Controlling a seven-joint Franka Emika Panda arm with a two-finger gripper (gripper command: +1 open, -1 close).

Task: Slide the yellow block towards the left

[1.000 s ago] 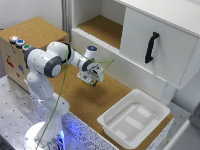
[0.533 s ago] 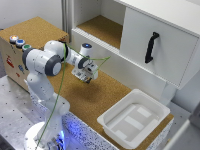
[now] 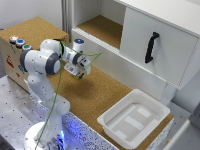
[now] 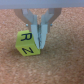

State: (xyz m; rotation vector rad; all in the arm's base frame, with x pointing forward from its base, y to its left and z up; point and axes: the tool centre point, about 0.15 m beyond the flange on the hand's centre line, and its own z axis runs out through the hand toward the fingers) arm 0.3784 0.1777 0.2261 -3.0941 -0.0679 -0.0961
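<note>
The yellow block (image 4: 27, 44) is a small cube with black letters, and it sits tilted over the cork surface. My gripper (image 4: 36, 42) is shut beside it. Both fingers run down its side, pressed together. In the exterior view the gripper (image 3: 79, 69) hangs low over the cork tabletop (image 3: 95, 95), in front of the cabinet's lower panel. The block shows there only as a yellowish speck (image 3: 75, 71) under the fingers.
A white tray (image 3: 115, 125) rests on the cork toward the exterior view's right. A cabinet door with a black handle (image 3: 151, 47) stands behind it, beside an open shelf (image 3: 102, 27). A wooden box with coloured buttons (image 3: 19, 42) is at the exterior view's left.
The gripper has travelled toward the exterior view's left, closer to the arm's base; most of that shift came in the later part.
</note>
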